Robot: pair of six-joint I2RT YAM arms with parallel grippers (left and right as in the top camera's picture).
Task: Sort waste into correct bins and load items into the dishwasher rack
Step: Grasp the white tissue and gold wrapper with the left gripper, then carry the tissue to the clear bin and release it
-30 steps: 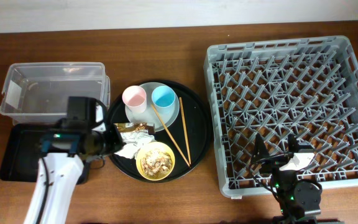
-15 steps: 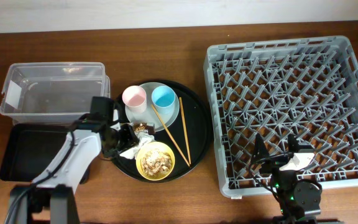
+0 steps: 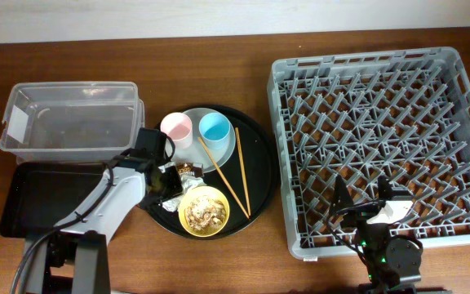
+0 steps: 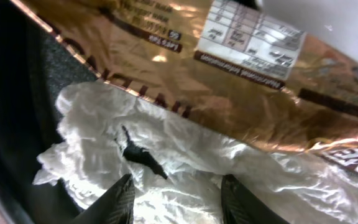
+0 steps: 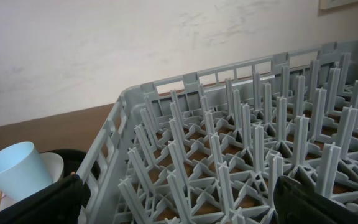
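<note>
Since half a second ago my left arm has swung further right. Its left gripper point(image 4: 178, 190) now sits low over the crumpled white tissue point(image 4: 166, 149) on the round black tray point(image 3: 255, 163), left of centre in the overhead frame. Its fingers point(image 4: 122, 199) stand apart, straddling the tissue; I cannot tell whether they touch it. The gold foil wrapper point(image 4: 185, 74) lies just above in the wrist view, touching the tissue. Lower right of both sits the yellow bowl point(image 3: 226, 214), holding the food scraps point(image 3: 204, 211). My right gripper point(image 3: 364, 198) has not moved, jaws wide apart over the lower edge of the dishwasher rack point(image 3: 382, 106).
</note>
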